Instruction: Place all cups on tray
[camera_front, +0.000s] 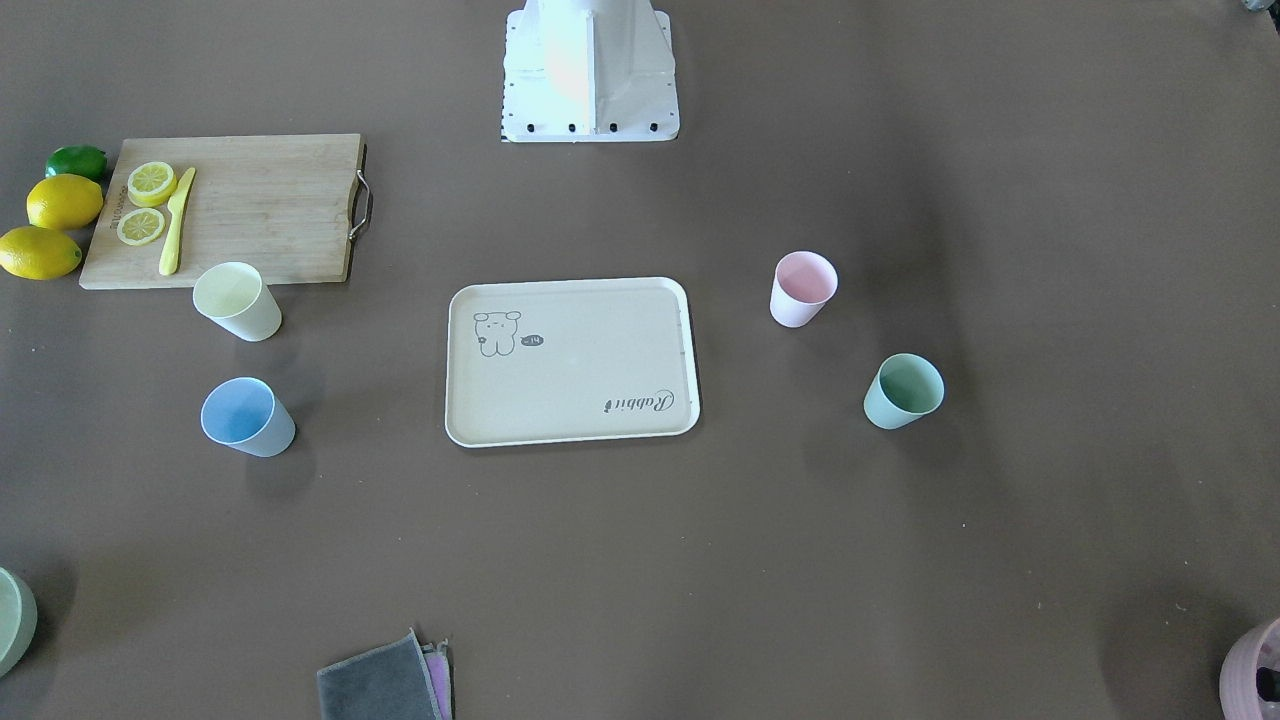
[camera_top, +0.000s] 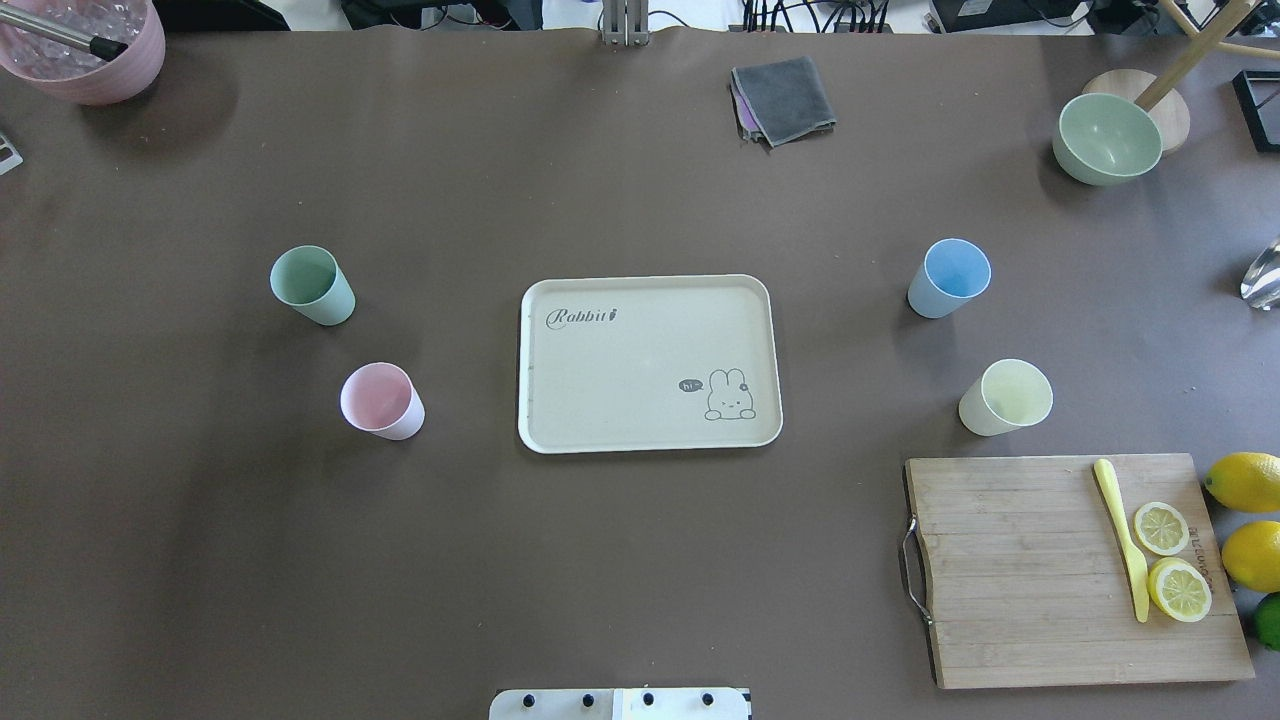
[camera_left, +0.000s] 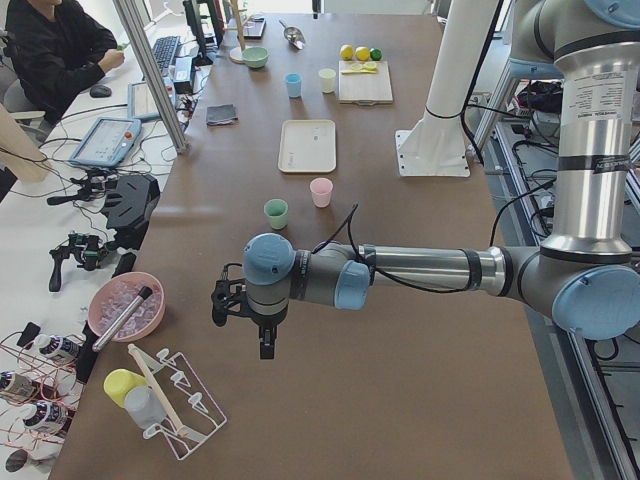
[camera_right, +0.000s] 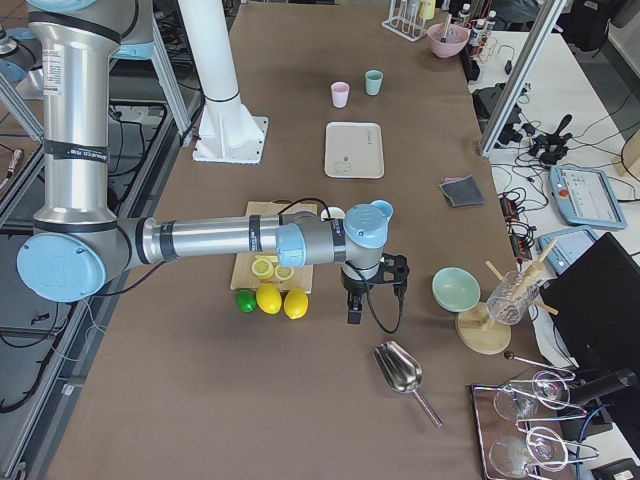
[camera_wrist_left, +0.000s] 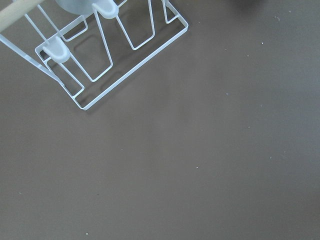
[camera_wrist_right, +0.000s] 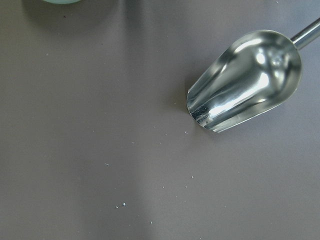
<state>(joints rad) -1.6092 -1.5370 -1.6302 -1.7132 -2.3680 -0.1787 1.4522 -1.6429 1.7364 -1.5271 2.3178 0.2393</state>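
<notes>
Standing upright on the brown table, four pastel tumblers flank the cream "Rabbit" tray (camera_top: 640, 390), each of them off it and well apart from its rim. On the robot's left of the tray are the mint green cup (camera_top: 312, 285) and, nearer the robot's base, the pink cup (camera_top: 382, 401). On the tray's other side are the light blue cup (camera_top: 949, 277) and, nearer the base, the pale yellow cup (camera_top: 1006, 397).

That yellow cup sits just beside a wooden cutting board (camera_top: 1020, 570), which carries two lemon slices (camera_top: 1170, 560) and a yellow knife (camera_top: 1125, 540). A folded grey cloth (camera_top: 785, 98) lies beyond the tray's far edge.

Both arms reach out high over the table ends, far from the tray. The left gripper (camera_left: 264, 345) hangs over bare tabletop past the mint green cup, near a white wire rack (camera_wrist_left: 107, 65). The right gripper (camera_right: 355, 312) hangs past the cutting board, near a shiny metal scoop (camera_wrist_right: 245, 80) and a pale green bowl (camera_right: 455, 288). Neither holds anything that can be seen. Only the side cameras catch the two grippers, so whether their fingers are spread or closed cannot be told.
</notes>
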